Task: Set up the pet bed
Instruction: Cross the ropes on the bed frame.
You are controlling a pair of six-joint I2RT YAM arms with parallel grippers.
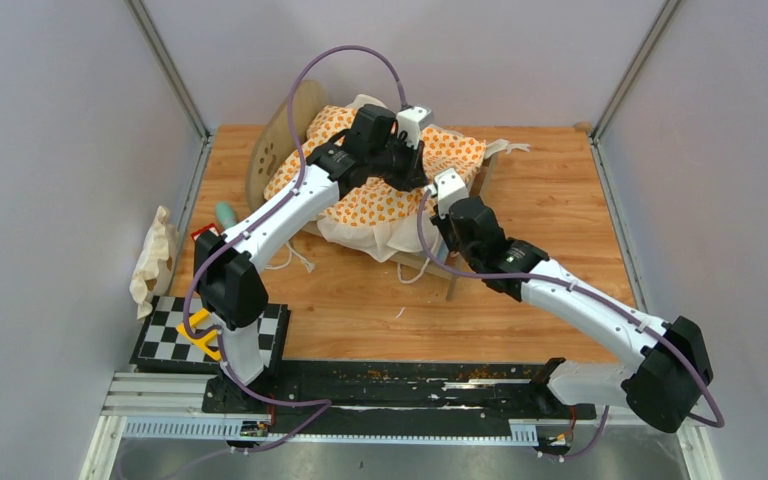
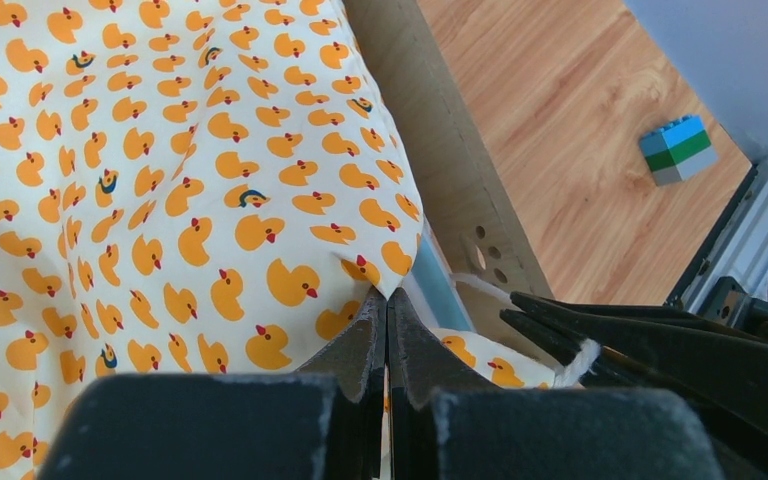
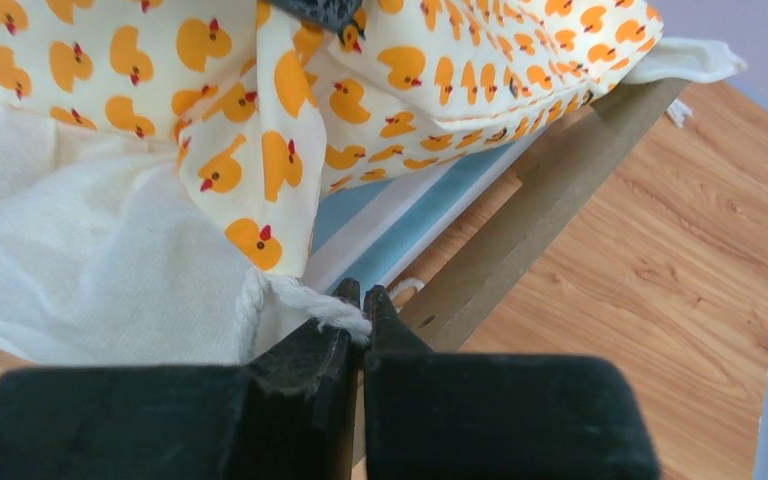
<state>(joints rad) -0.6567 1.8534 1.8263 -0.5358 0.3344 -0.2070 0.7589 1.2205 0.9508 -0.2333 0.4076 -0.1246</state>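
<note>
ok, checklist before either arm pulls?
1. Left pincer shut on duck-print cushion corner: ok.
2. Right pincer shut on white tie cord: ok.
3. Cushion flat in pet bed: not ok, bunched, pale underside showing, draped over the near rail.
4. Cord tied to the frame: cannot tell.
5. Gap between the two pincers: cannot tell, very close in the left wrist view.
6. Toy block stack out of the way: ok, well apart from the bed.
</note>
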